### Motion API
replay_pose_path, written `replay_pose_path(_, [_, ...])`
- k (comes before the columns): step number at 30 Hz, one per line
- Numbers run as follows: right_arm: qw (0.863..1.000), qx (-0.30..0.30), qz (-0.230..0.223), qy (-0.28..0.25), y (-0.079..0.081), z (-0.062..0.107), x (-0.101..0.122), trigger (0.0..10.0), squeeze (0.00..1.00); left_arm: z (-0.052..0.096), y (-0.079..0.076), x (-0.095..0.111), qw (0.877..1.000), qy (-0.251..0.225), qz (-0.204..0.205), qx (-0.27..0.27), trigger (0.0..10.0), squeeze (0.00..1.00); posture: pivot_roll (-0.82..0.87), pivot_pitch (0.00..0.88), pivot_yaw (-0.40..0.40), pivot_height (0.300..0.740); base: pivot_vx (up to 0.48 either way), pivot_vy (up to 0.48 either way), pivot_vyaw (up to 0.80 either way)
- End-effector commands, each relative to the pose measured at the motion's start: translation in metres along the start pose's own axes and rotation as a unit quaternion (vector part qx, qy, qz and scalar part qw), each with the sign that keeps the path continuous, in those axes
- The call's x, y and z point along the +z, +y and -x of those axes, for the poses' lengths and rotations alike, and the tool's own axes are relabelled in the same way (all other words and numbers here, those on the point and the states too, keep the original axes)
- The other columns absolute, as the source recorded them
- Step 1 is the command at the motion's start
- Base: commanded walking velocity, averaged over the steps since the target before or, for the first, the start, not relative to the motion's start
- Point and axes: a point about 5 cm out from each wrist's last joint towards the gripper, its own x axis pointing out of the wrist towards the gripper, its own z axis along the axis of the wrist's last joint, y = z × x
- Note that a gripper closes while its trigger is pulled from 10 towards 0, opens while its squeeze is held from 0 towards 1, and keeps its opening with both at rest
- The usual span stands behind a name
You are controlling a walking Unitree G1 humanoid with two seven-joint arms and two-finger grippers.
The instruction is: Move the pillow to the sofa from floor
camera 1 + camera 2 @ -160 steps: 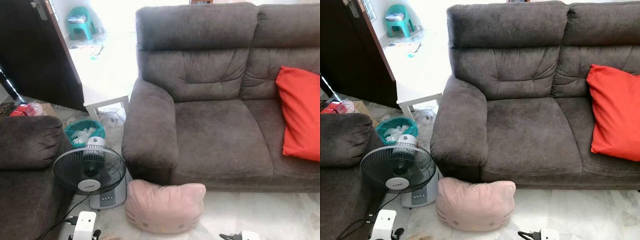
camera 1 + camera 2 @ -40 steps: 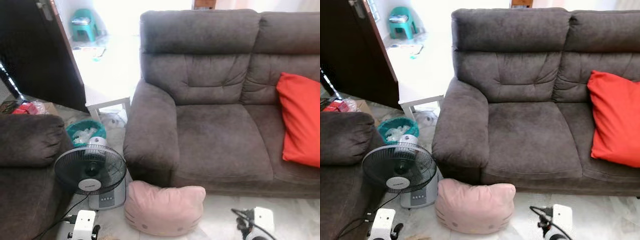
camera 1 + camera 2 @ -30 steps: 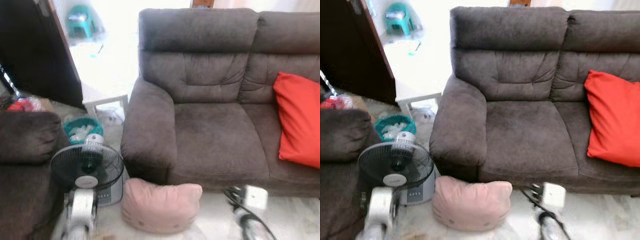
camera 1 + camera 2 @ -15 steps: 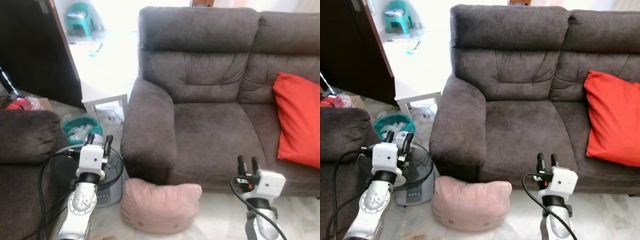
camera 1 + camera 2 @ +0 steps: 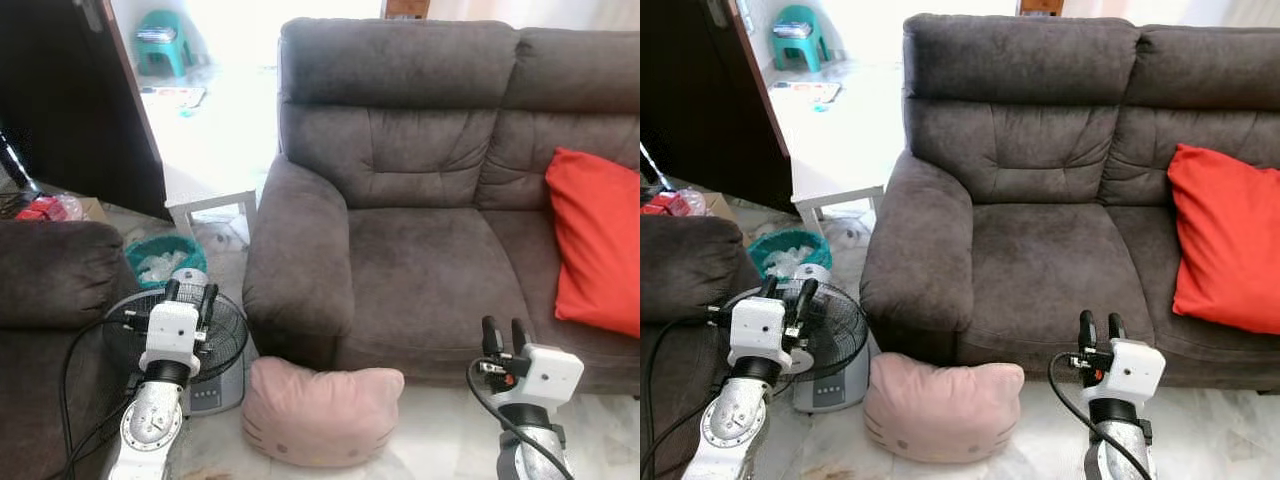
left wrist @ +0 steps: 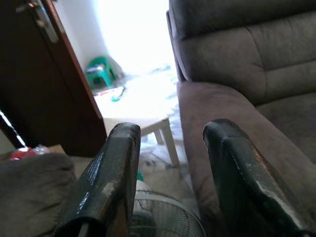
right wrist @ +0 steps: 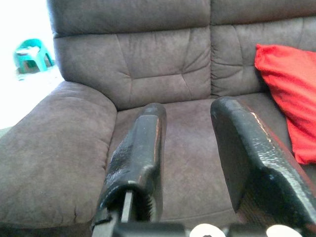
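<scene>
Both grippers hover unclenched, empty: left gripper (image 5: 188, 293) before a round black fan (image 5: 222, 345), right gripper (image 5: 507, 335) at four o'clock. Between them the pink cat-face pillow (image 5: 321, 411) lies on pale floor, touching the grey suede sofa (image 5: 430, 250). Wrist views: parted fingers (image 7: 140, 148) facing the sofa

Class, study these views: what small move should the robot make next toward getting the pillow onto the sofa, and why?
Probably lower both claws toward the pink pillow. It lies on the floor against the sofa front, untouched. The left claw and right claw are open, raised either side of it and empty.
</scene>
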Motion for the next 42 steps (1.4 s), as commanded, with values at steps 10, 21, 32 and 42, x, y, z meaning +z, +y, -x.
replay_pose_path(10, [0.999,0.008,0.01,0.035,0.003,-0.004,-0.006,10.0,0.0,0.0,-0.005,0.005,1.0,0.009,0.015,-0.01,10.0,0.0,0.07,0.006,-0.023,0.73,0.0,0.0,0.0])
replay_pose_path(21, [0.999,0.007,0.011,0.051,0.002,-0.007,-0.01,10.0,0.0,0.001,-0.006,0.005,1.0,0.018,0.02,-0.015,10.0,0.0,0.07,0.0,-0.024,0.65,0.0,0.0,0.0])
replay_pose_path(32, [0.998,0.014,0.016,0.055,0.005,-0.008,-0.014,10.0,0.0,0.0,-0.008,0.003,0.999,0.027,0.022,-0.02,10.0,0.0,0.07,0.0,-0.024,0.615,0.0,0.0,0.0])
replay_pose_path(42, [0.998,0.024,0.019,0.063,0.007,-0.01,-0.019,10.0,0.0,0.001,-0.01,-0.003,0.998,0.042,0.03,-0.018,10.0,0.0,0.08,0.01,-0.029,0.615,0.0,0.0,0.0])
